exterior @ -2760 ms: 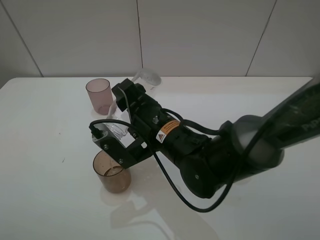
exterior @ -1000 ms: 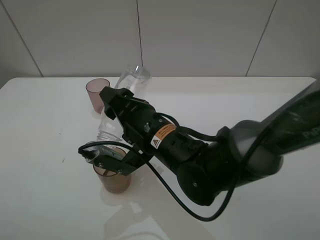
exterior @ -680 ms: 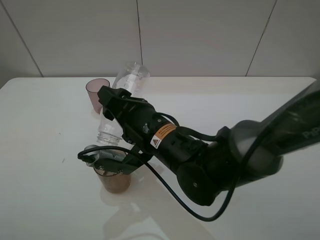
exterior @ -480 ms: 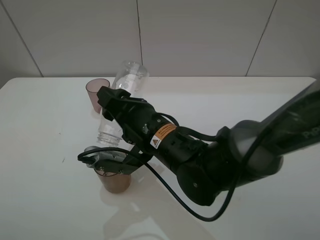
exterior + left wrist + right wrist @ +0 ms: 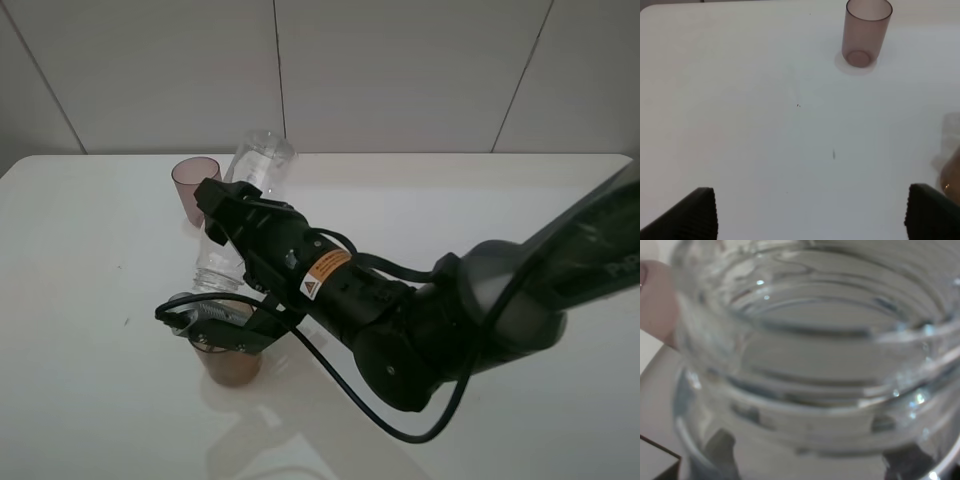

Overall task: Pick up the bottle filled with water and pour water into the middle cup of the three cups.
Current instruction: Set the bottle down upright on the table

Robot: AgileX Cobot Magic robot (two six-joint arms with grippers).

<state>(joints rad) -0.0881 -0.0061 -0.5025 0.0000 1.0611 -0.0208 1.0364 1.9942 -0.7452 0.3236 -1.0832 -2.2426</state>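
Observation:
My right gripper (image 5: 220, 262) reaches across to the left and is shut on the clear bottle (image 5: 238, 215). The bottle is tilted steeply, base up at the back, neck down over the amber-brown middle cup (image 5: 230, 367). The wrist camera below the gripper hides the bottle's mouth and part of the cup's rim. In the right wrist view the bottle (image 5: 815, 365) fills the frame, blurred. The mauve-pink cup (image 5: 195, 188) stands upright behind; it also shows in the left wrist view (image 5: 867, 32). The dark-grey cup is hidden. My left gripper (image 5: 812, 215) is open and empty over bare table.
The white table (image 5: 90, 250) ends at a tiled wall at the back. The right arm's dark bulk (image 5: 440, 320) crosses the middle of the table. A translucent brownish edge (image 5: 952, 172) shows at the side of the left wrist view.
The bottle has tipped a little further neck-down, and its neck has come over the amber-brown cup. Over the last second it has hardly moved.

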